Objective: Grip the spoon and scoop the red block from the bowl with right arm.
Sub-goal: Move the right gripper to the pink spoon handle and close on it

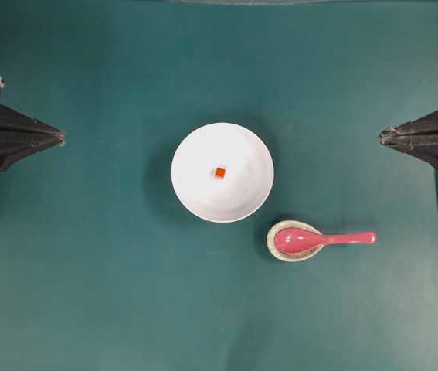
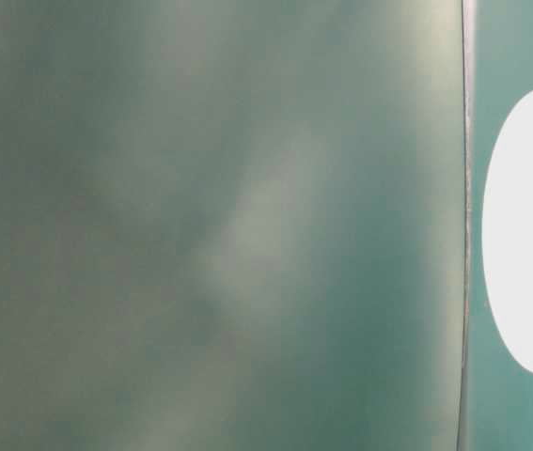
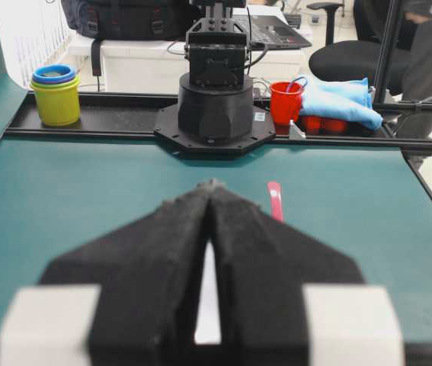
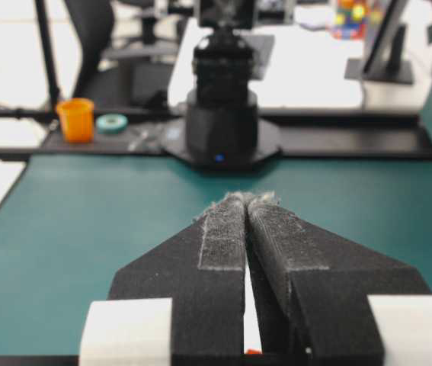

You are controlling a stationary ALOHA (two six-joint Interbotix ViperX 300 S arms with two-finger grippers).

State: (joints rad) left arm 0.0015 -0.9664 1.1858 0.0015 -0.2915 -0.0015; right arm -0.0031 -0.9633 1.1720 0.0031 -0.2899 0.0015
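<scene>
So the biggest thing here is the green table (image 1: 87,294), which fills pretty much the whole overhead view. The two arms sit parked at opposite edges, well apart from everything in the middle. The left gripper (image 1: 61,138) points inward from the left side, and in its own wrist view the two black fingers meet at the tips, so it's clenched on nothing. Same deal with the right gripper (image 1: 381,137) on the other side: pads pressed together at the tips in the right wrist view, nothing between them.

Dead center-ish is the bowl (image 1: 195,193), plain white and glossy, easily the largest dish. The table-level view is mostly a green blur with a bright white oval at the right edge, can't make out much there.

Just below and right of the bowl is a small speckled dish (image 1: 274,249), apart from the bowl's rim. The spoon (image 1: 319,239) lies with its pink scoop resting in that dish and the handle sticking out to the right, toward the right arm's side.

Smallest of all, the red block (image 1: 219,172) sits at the bottom of the bowl, about in the middle.
</scene>
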